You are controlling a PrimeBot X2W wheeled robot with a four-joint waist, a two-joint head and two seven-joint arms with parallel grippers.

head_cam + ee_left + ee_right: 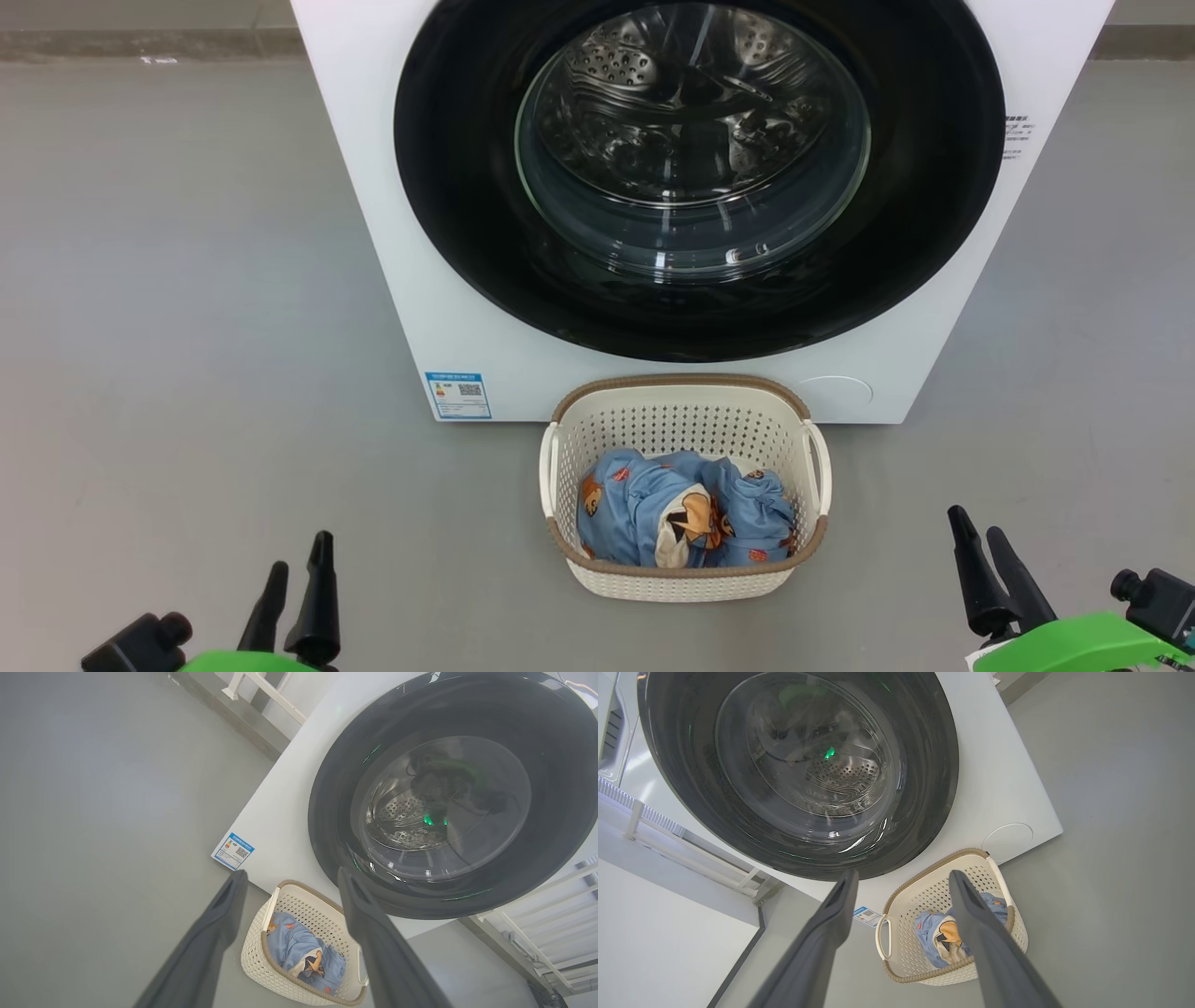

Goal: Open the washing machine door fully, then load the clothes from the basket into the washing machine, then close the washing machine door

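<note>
The white washing machine (pixel 411 280) stands ahead with its round black-ringed door (pixel 695 177) closed flat against the front; the steel drum shows through the glass. On the floor just before it sits the cream basket (pixel 686 392) holding the light blue bear-print clothes (pixel 686 513). My left gripper (pixel 299 565) hangs open at the lower left, well to the left of the basket, nothing between its fingers. My right gripper (pixel 985 551) is open at the lower right, also empty. The wrist views show the door (pixel 448 793) (pixel 798 770), the basket (pixel 299 900) (pixel 924 891) and the clothes (pixel 303 952) (pixel 943 933) beyond each open gripper (pixel 292 879) (pixel 901 879).
Grey floor (pixel 187 327) spreads on both sides of the machine. A blue label sticker (pixel 457 395) sits at the machine's lower left corner and a round cover (pixel 834 390) at its lower right. White rails (pixel 551 919) (pixel 668 830) stand beside the washer.
</note>
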